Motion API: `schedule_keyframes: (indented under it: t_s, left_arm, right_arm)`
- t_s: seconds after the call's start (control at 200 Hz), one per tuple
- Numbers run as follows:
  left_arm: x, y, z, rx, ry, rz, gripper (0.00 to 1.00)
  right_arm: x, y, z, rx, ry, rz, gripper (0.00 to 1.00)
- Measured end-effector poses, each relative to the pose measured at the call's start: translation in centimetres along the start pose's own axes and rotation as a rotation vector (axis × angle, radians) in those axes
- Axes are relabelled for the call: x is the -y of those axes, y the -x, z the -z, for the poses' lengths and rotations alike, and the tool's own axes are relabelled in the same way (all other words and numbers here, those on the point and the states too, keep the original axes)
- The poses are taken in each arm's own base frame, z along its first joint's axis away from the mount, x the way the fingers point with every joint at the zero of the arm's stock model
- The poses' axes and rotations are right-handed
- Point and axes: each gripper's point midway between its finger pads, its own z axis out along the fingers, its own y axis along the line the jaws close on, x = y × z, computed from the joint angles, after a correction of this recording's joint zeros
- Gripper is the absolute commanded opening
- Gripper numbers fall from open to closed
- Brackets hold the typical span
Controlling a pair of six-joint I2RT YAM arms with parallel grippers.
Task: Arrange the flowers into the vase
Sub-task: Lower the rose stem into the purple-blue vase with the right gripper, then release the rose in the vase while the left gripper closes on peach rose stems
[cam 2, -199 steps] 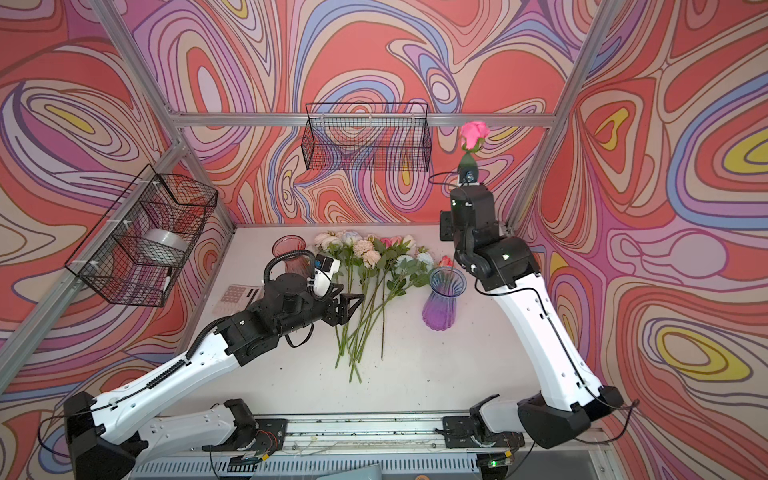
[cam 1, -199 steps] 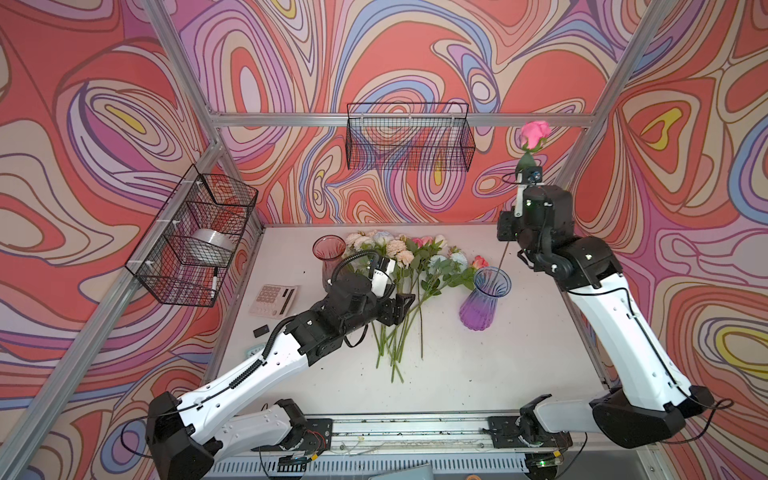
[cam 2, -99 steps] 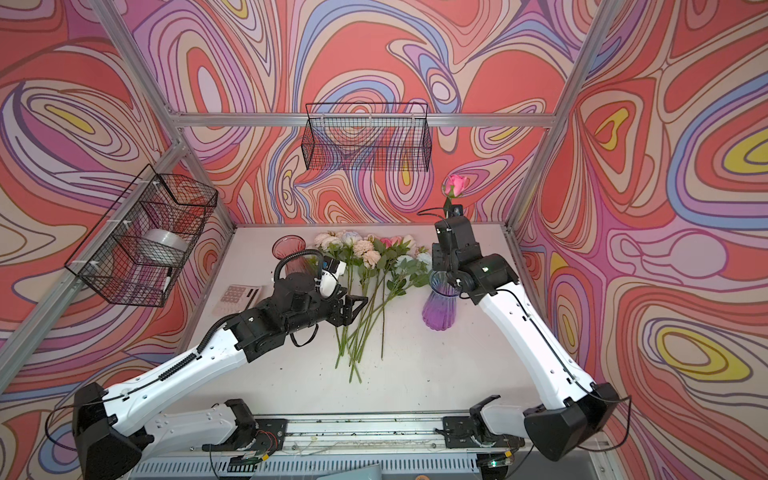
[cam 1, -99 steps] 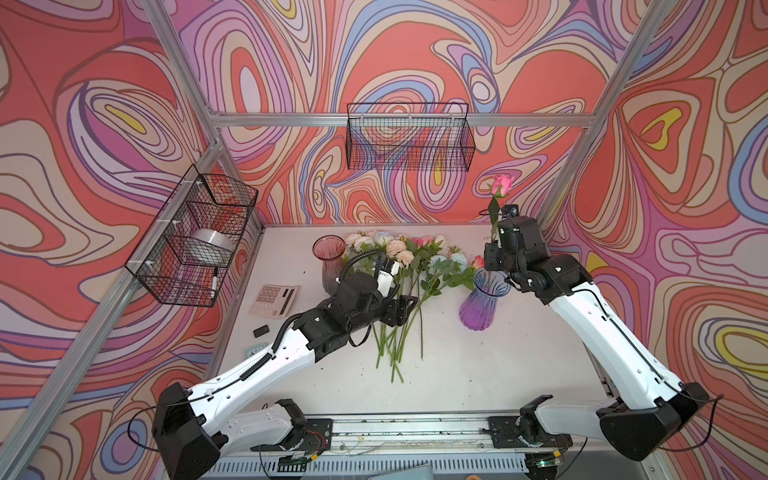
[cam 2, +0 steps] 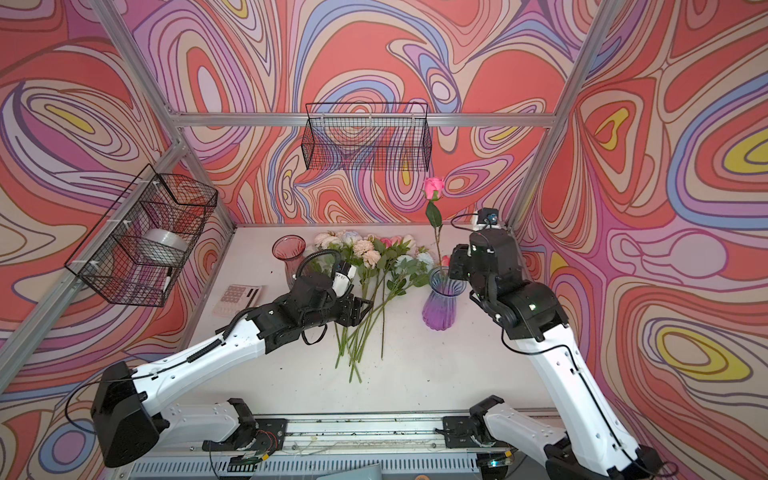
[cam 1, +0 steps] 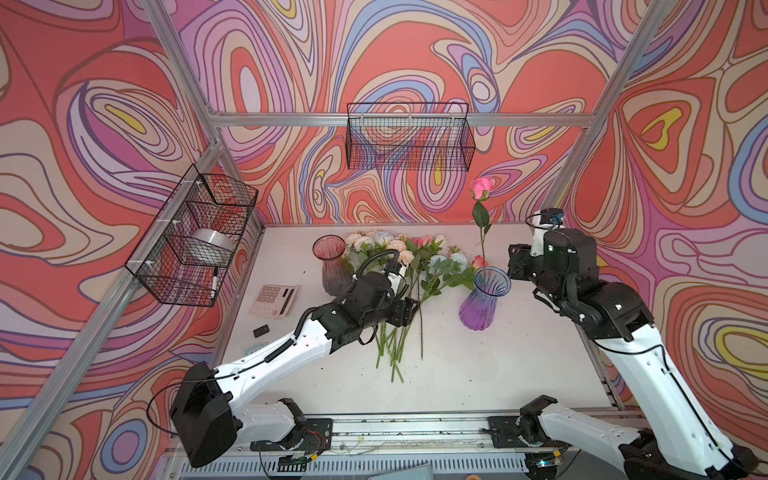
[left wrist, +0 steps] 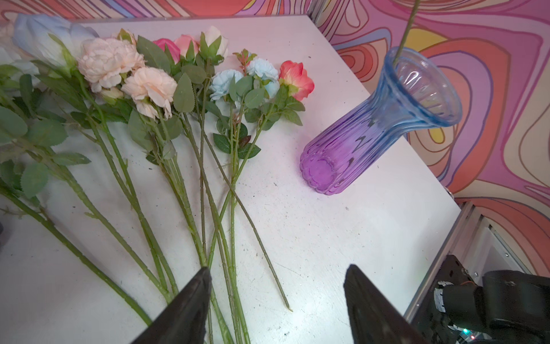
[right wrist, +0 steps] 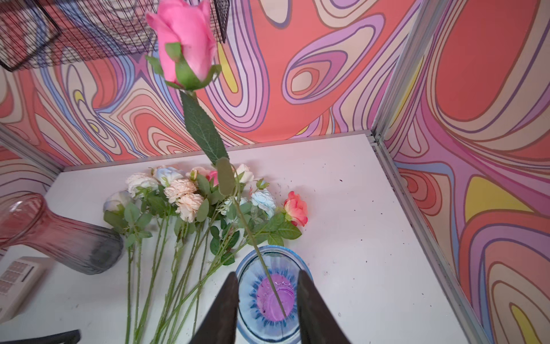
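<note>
A pink rose (cam 1: 482, 188) (cam 2: 434, 187) (right wrist: 184, 38) stands upright with its stem in the purple-blue vase (cam 1: 484, 297) (cam 2: 442, 299) (right wrist: 282, 249). My right gripper (right wrist: 268, 277) hangs open just above the vase mouth, with the stem standing clear of its fingers. The other flowers (cam 1: 409, 257) (cam 2: 374, 257) (left wrist: 148, 89) lie in a fan on the white table, blooms toward the back wall. Over their stem ends hovers my left gripper (left wrist: 276, 269) (cam 1: 411, 309), open and holding nothing.
A pink-grey vase (cam 1: 331, 266) (right wrist: 53, 235) stands left of the flowers. A calculator (cam 1: 273, 300) and a small black item (cam 1: 261, 331) lie further left. Wire baskets hang on the back wall (cam 1: 409, 137) and left wall (cam 1: 195, 237).
My right gripper came down from high up with the pink rose, set its stem into the purple-blue vase and opened. My left gripper came down slightly over the stems.
</note>
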Motion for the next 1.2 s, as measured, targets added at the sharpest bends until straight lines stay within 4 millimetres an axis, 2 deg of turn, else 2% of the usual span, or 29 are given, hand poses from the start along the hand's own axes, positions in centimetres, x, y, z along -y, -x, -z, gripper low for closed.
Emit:
schedule_keyframes:
  t_s: [0.14, 0.195, 0.28, 0.451, 0.586, 0.731, 0.856, 0.976, 1.202]
  left_arm:
    - [-0.8, -0.9, -2.1, -0.063, 0.047, 0.016, 0.61]
    - [-1.0, -1.2, -2.9, -0.088, 0.066, 0.021, 0.57]
    - [-1.5, -1.8, -4.4, -0.127, 0.091, 0.031, 0.5]
    - [-2.9, -3.2, -8.3, -0.218, 0.179, 0.037, 0.41]
    - [-5.5, -3.7, -10.9, -0.281, 0.295, 0.036, 0.31]
    - [-8.9, -3.6, -13.2, -0.325, 0.369, 0.077, 0.28]
    - [-10.7, -4.5, -14.0, -0.371, 0.394, 0.085, 0.28]
    - [-10.5, -5.1, -14.7, -0.401, 0.381, 0.068, 0.28]
    - [-10.4, -4.1, -14.8, -0.381, 0.389, 0.055, 0.26]
  right_arm:
    - [0.7, -2.1, 1.1, 0.003, 0.029, -0.042, 0.34]
    - [0.8, -3.4, 1.0, -0.005, 0.042, -0.062, 0.44]
    - [1.1, -5.5, 1.0, -0.018, 0.064, -0.098, 0.45]
    - [1.1, -8.9, 0.7, -0.047, 0.112, -0.148, 0.35]
    - [0.7, -10.4, -0.4, -0.081, 0.126, -0.166, 0.3]
    - [-0.1, -12.0, -2.3, -0.135, 0.139, -0.16, 0.29]
    - [-0.3, -13.3, -3.3, -0.162, 0.141, -0.157, 0.29]
    - [-0.5, -13.4, -3.7, -0.153, 0.148, -0.159, 0.28]
    - [-1.0, -13.6, -4.3, -0.158, 0.168, -0.157, 0.28]
